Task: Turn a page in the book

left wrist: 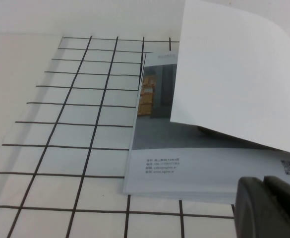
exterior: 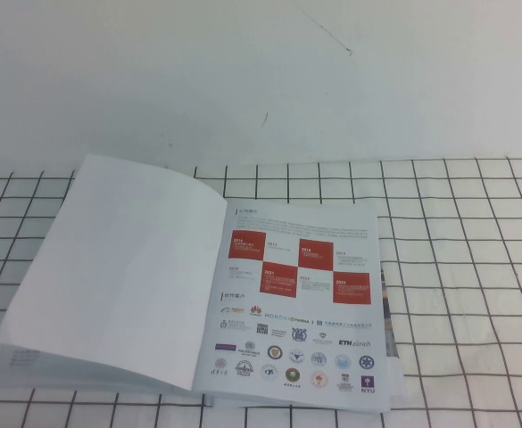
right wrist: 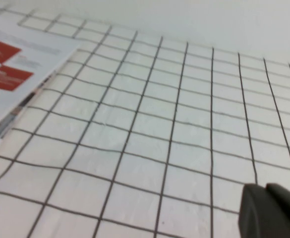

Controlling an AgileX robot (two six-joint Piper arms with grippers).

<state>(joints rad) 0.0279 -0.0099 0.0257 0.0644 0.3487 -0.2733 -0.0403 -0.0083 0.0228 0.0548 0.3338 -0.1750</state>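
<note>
The book (exterior: 301, 308) lies open on the gridded cloth, its right side showing red squares and rows of logos. The page (exterior: 127, 267) rests over on the left with its plain white reverse up, slightly arched. In the left wrist view this white page (left wrist: 239, 74) bows above the sheet with the warehouse photo (left wrist: 152, 94). My left gripper (left wrist: 263, 198) is shut and empty, just off the book's near edge. My right gripper (right wrist: 266, 198) is shut and empty above bare cloth, away from the book's corner (right wrist: 16, 74). Neither gripper shows in the high view.
A white cloth with a black grid (exterior: 457, 267) covers the table under and around the book. Behind it runs a plain white surface (exterior: 243, 80).
</note>
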